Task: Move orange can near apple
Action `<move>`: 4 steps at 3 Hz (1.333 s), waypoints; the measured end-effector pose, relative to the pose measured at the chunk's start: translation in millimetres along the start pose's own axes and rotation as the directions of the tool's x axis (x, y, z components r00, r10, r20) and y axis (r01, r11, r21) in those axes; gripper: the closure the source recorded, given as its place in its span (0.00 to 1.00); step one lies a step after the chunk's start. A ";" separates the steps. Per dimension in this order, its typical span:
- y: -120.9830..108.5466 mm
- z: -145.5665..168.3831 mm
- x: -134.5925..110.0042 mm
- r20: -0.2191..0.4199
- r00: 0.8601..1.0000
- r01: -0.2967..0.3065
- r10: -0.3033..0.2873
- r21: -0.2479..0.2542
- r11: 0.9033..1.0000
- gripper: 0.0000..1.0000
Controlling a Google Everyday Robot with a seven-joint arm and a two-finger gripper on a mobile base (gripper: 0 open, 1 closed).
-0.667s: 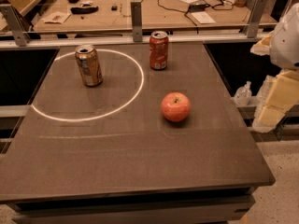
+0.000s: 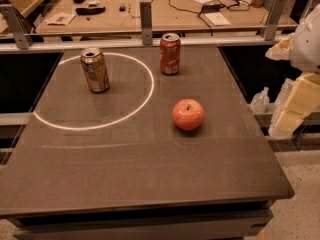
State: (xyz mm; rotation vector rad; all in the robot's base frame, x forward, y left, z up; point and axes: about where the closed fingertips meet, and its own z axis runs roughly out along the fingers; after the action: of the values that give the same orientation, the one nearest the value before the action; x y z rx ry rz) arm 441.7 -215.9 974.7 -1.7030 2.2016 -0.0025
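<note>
The gripper (image 2: pixel 296 106) is hanging beside the right edge of the table (image 2: pixel 150 184), touching nothing on it, and it is spread wide open; the orange can (image 2: pixel 95 70) is standing upright at the far left, inside the white circle (image 2: pixel 152 84) marked on the tabletop; the apple (image 2: pixel 188 114) is sitting right of centre, outside that ring and well apart from the orange can; a red can (image 2: pixel 170 54) is standing upright near the far edge.
</note>
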 end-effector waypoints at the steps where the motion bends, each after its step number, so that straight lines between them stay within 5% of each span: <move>1: -9.9 9.0 1.2 0.150 0.988 -0.020 0.025 -0.031 0.999 0.00; 2: -21.1 18.5 5.0 0.293 0.953 -0.065 0.075 -0.044 0.997 0.00; 3: -34.3 29.8 0.6 0.411 0.903 -0.123 0.126 -0.035 0.992 0.00; 4: -60.0 53.0 -6.8 0.524 0.837 -0.177 0.162 -0.021 0.984 0.00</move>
State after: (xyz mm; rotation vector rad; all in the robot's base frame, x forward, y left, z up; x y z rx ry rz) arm 514.1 -214.8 939.9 -1.2847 1.9066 0.4253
